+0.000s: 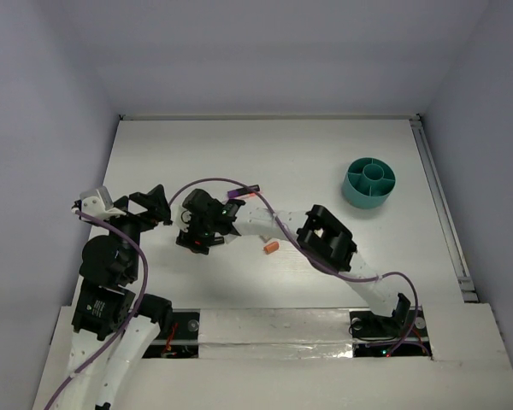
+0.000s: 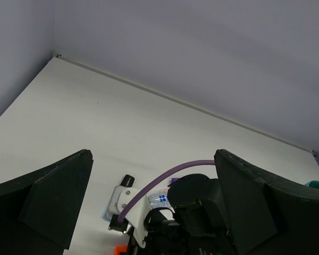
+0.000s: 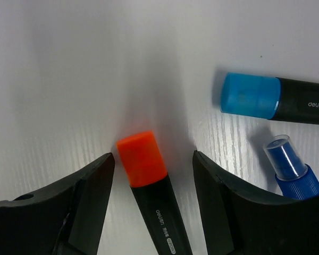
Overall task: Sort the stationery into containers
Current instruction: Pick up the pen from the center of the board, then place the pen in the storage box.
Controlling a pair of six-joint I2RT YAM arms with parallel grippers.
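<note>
White table (image 1: 325, 145), grey walls (image 1: 265, 51) round it.

Left gripper (image 1: 154, 205): parked at the table's left side, jaws spread wide, nothing between them. Not in play for this pick.

Right gripper (image 3: 152, 156): arm is reached across to left of centre, just beside the left one. Jaws apart and straddling the orange highlighter (image 3: 149, 186), one finger each side with a visible gap on both, so no grip yet. The highlighter lies flat. Its long axis runs along the fingers, roughly square to the closing line, and the barrel skews slightly toward the finger on the view's right. Cap end sits about level with the fingertips, so my guess is a squeeze here lands on the cap or the cap/barrel joint, not mid-body. Right arm is plainly the nearer one.

Looks: bright orange cap, black barrel with small white print. Rigid, but it may roll if one finger touches first.

Just right of it: a blue-capped highlighter (image 3: 250, 95) lying crosswise and a blue-white pen (image 3: 290, 170), both near that finger but apart from it.

Further right: purple marker (image 1: 244, 192), orange stub (image 1: 271, 248), then the teal organiser (image 1: 369, 182), well apart at far right, dividers visible.
</note>
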